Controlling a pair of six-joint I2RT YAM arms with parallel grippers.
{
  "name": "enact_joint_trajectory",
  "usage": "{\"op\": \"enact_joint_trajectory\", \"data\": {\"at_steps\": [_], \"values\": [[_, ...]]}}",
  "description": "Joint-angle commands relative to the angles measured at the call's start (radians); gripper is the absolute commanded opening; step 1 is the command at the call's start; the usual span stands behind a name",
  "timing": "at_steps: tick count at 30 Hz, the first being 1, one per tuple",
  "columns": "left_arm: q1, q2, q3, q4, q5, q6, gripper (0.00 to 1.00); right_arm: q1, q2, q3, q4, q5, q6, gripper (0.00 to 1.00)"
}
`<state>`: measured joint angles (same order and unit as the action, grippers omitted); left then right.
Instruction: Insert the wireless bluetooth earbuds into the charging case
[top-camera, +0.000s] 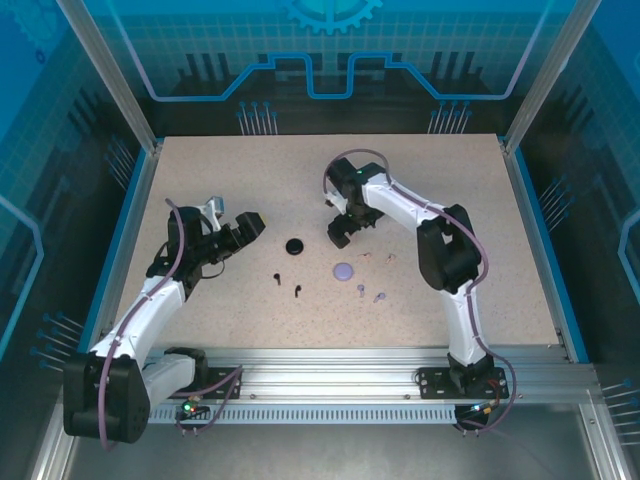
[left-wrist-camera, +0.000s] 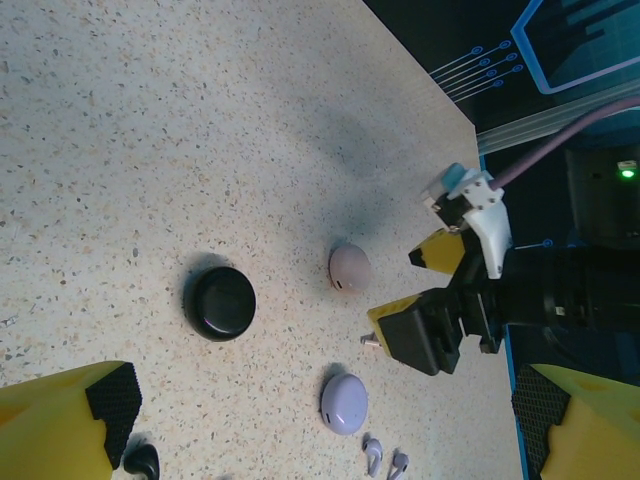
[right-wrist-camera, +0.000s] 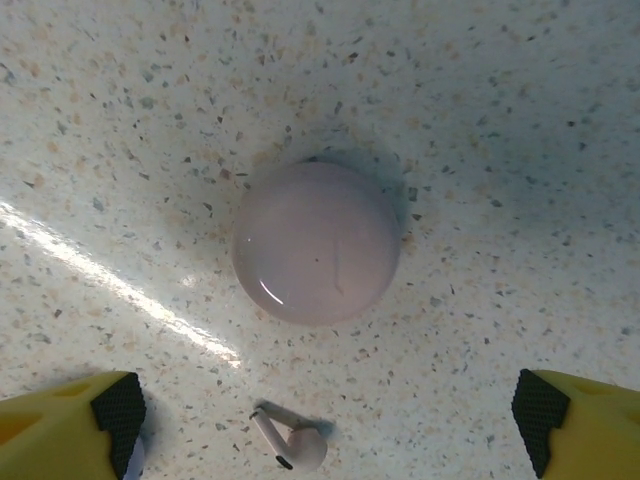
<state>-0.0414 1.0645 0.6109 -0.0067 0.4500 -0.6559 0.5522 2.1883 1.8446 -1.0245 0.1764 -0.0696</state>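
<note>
You had your right fingers (right-wrist-camera: 70, 425) spread apart above the pink case (right-wrist-camera: 315, 240), with a pale earbud (right-wrist-camera: 292, 440) lying between them on the desk (right-wrist-camera: 500, 100), probably for pinching. Your left fingers (left-wrist-camera: 50, 425) hung apart, clear.

The top camera looks steeply down from behind the arm bases (top-camera: 465, 380) over the whole worktop (top-camera: 200, 180). The left wrist camera looks obliquely across it; the right wrist camera sits close, straight above the pale pink case (right-wrist-camera: 317, 243) both share.
</note>
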Motion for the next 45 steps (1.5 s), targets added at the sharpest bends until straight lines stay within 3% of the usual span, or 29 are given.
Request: {"op": "enact_joint_trajectory", "data": {"at_steps": [1, 15, 22, 35, 45], "values": [[-0.003, -0.006, 0.009, -0.033, 0.001, 0.007, 0.99, 0.009, 0.057, 0.07, -0.077, -0.006, -0.026, 0.94], [-0.003, -0.008, 0.012, -0.046, -0.008, 0.015, 0.99, 0.013, 0.231, 0.273, -0.2, -0.037, 0.007, 0.8], [-0.003, -0.009, 0.01, -0.047, -0.01, 0.015, 0.99, 0.016, 0.258, 0.281, -0.194, -0.037, 0.021, 0.75], [-0.003, -0.013, 0.008, -0.053, -0.01, 0.016, 0.99, 0.014, 0.263, 0.27, -0.152, -0.024, 0.04, 0.75], [-0.003, -0.012, 0.003, -0.052, -0.013, 0.015, 0.99, 0.008, 0.176, 0.179, -0.055, -0.027, 0.062, 0.75]]}}
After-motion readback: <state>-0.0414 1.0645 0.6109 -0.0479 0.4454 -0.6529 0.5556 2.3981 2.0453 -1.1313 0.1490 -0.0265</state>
